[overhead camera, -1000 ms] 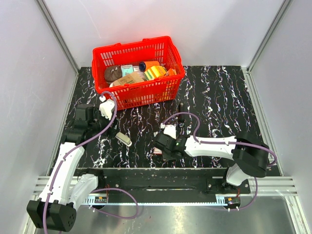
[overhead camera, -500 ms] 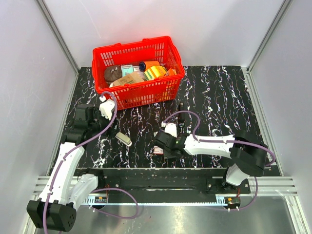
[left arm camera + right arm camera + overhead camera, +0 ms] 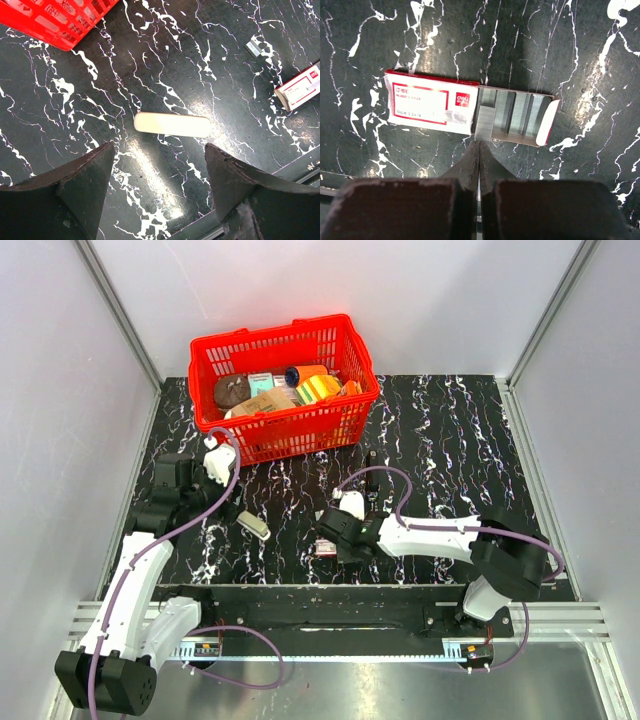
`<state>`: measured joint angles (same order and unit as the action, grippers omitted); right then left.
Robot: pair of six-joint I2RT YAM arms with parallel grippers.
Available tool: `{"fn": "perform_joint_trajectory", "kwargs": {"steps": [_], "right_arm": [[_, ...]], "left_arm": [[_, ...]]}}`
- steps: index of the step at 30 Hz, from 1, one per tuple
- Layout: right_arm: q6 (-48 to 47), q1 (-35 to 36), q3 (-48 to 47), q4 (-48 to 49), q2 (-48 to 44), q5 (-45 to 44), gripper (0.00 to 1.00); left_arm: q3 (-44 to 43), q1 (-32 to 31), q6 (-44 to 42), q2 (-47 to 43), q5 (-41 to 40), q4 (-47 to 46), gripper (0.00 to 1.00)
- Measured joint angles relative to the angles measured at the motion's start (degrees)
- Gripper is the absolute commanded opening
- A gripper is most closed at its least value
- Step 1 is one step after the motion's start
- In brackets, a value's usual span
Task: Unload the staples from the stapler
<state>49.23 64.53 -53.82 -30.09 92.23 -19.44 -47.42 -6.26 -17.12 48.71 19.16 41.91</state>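
Top view is bright with even overhead light; the red plastic mesh basket (image 3: 300,432) casts only a soft shadow. Left wrist view has a white glare streak on the glossy black white-veined marble tabletop (image 3: 240,75), just below the pale rounded oblong bar (image 3: 172,124). The left gripper fingers (image 3: 80,185) are dark and soft. Right wrist view is sharp on the red-and-white cardboard staple box (image 3: 427,102). The silver staple strips (image 3: 512,112) shine, and the right gripper fingers (image 3: 465,170) are blurred.
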Motion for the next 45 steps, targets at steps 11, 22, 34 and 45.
{"fn": "perform_joint_trajectory", "kwargs": {"steps": [11, 22, 34, 45], "right_arm": [[0.04, -0.11, 1.81, 0.2, -0.46, 0.46, 0.23], [0.0, -0.11, -2.12, -2.95, -3.74, -0.7, 0.33], [0.55, -0.22, -6.01, -5.6, 4.92, -2.58, 0.33], [0.5, -0.35, -6.49, -5.77, 5.25, -2.67, 0.23]], "left_arm": [[0.0, 0.0, 0.0, 0.0, 0.02, 0.0, 0.78], [0.0, 0.0, -0.02, -0.02, 0.0, 0.0, 0.78], [0.0, 0.0, -0.33, -0.33, 0.0, 0.02, 0.78], [0.02, 0.0, -0.7, -0.33, 0.0, 0.02, 0.78]]}}
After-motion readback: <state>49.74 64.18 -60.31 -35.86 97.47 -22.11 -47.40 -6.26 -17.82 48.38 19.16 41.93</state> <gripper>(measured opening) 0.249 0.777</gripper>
